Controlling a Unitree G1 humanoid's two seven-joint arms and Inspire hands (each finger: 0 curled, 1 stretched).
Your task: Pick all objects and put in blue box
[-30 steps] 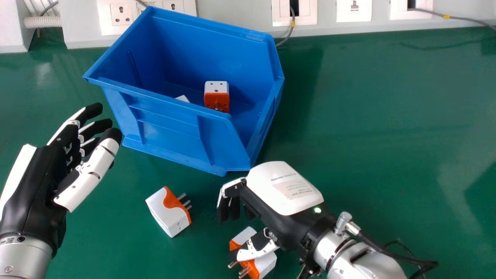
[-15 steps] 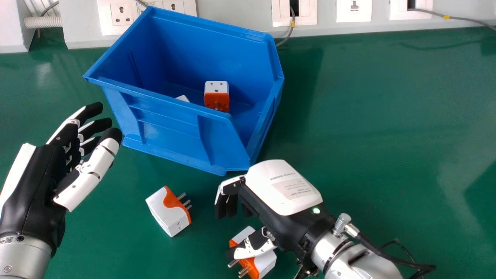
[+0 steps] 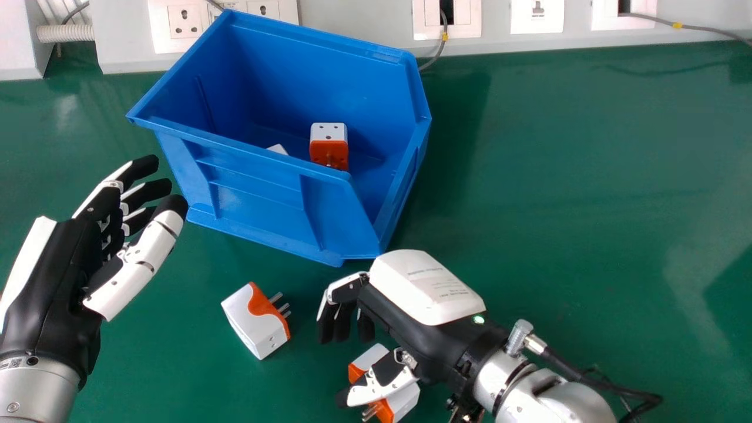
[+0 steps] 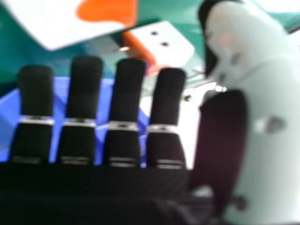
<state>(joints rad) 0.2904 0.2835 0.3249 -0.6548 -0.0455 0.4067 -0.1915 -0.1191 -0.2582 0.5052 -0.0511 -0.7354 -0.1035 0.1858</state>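
Low over a green table (image 3: pixel 587 205), the right hand (image 3: pixel 437 329) is partly open, its bent fingers well apart from its thumb, which lies across the view of an orange-and-white plug (image 3: pixel 402 399) at seven o'clock from the palm, as seen in the head view. The thumb hides the middle of that plug, and whether the two touch cannot be told; the plug's metal prongs point toward seven. A second plug (image 3: pixel 252 323) rests on the table at nine o'clock from the hand, apart from the fingertips, its prongs aimed at two. At eleven o'clock sits the blue box (image 3: pixel 264 194), its open top showing a third plug (image 3: pixel 329 147), white socket face above an orange base. Just beside it inside the box, at nine, the white corner of another object (image 3: pixel 277 150) pokes into sight, the remainder hidden by the near wall. Farther out at nine from the right hand, the left hand (image 3: pixel 64 264) is loosely open, its fingers reaching toward one o'clock near the box's corner. A black cable (image 3: pixel 561 364) trails from the right wrist toward four, while wall sockets (image 3: pixel 432 20) line the table's far edge at twelve.
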